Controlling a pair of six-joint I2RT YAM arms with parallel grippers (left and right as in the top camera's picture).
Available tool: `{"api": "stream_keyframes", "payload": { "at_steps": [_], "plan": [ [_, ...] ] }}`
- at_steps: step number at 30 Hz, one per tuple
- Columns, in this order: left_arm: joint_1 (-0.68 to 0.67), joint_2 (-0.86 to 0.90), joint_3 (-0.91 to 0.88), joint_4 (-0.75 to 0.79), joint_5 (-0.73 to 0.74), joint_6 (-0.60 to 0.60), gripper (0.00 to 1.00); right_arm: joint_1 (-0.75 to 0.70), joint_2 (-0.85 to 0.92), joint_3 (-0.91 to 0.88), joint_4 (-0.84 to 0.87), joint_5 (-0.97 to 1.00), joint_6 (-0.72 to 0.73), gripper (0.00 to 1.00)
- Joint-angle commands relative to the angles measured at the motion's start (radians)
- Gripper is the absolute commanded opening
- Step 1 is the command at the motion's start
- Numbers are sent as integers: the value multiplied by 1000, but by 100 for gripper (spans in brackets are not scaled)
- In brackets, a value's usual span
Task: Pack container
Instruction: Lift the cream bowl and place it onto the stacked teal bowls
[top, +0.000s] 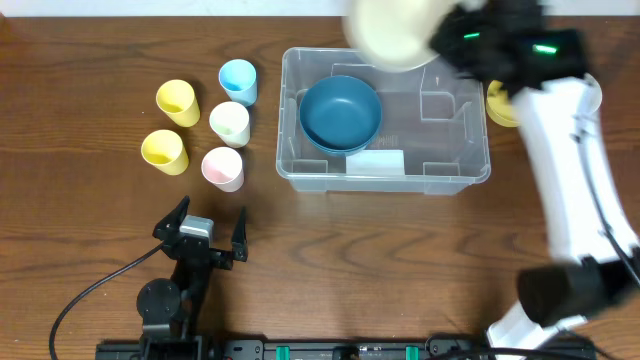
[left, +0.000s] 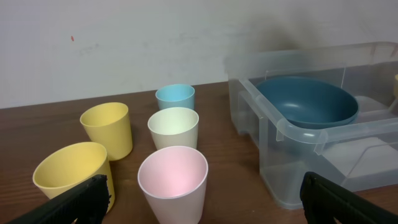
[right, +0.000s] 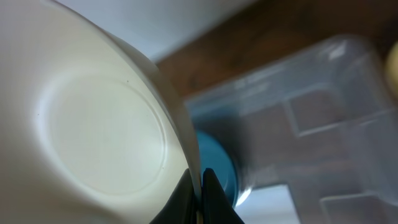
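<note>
**Right hand holds cream bowl over container; left hand idle, spread**

The container (top: 452, 137) sits on the bench (top: 90, 250) about mid-bench, a bit toward the far edge, long side running left-right. It is clear plastic with a white label (top: 375, 162) on its base near the near wall. A dark blue bowl (top: 341, 113) is inside, in the left half and mouth up. The left wrist view shows the same blue bowl (left: 308, 102) behind the container's clear wall (left: 283, 168).

The right hand (right: 200, 198) is pinching the rim of a cream bowl (right: 93, 130), with the dark fingers (right: 214, 202) pressed together on the bowl's edge. The bowl's inside fills the left part of the right wrist view, and the container shows blurred beyond it. In the overhead view the cream bowl (top: 392, 32) is raised and blurred, overlapping the container's far rim. The white right arm (top: 570, 170) runs along the right edge of the bench.

The left hand (top: 212, 215) is near the near edge, left of centre, with its fingers spread wide and nothing between them.

Five cups stand upright left of the container, clear of it:
- blue cup (top: 238, 80), farthest back
- pale green cup (top: 230, 122)
- pink cup (top: 223, 167), nearest the left hand
- far yellow cup (top: 177, 100)
- near yellow cup (top: 164, 150)

A yellow item (top: 500, 105) lies just right of the container, partly hidden by the right arm, so I cannot tell what it is.
</note>
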Motion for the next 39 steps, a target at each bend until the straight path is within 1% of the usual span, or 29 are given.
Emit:
{"api": "stream_keyframes", "payload": {
  "at_steps": [1,9,20,22,23,24,27,29,33,34,37,39],
  "plan": [
    [5,-6,-20,-32,6,-1,98,71,89,-6,0,40,-18,2],
    [5,-6,-20,-32,6,-1,98,120,255,-6,-29,-40,16,1],
    [5,-6,-20,-32,6,-1,98,140,289,-6,-69,-42,23,1],
    [5,-6,-20,-32,6,-1,98,146,289,-6,-71,-42,22,3],
    [5,-6,-20,-32,6,-1,98,150,290,-6,-72,-42,22,7],
    [5,-6,-20,-32,6,-1,98,153,290,-6,-74,-42,22,15],
    [5,-6,-20,-32,6,-1,98,163,291,-6,-74,-40,6,33],
    [5,-6,-20,-32,6,-1,98,165,291,-6,-74,-37,3,41],
    [5,-6,-20,-32,6,-1,98,165,290,-5,-65,-34,-34,72],
    [5,-6,-20,-32,6,-1,98,164,287,-3,-62,-34,-53,76],
    [5,-6,-20,-32,6,-1,98,160,272,23,-67,-30,-105,82],
    [5,-6,-20,-32,6,-1,98,152,253,68,-89,-14,-139,89]
  ]
}}
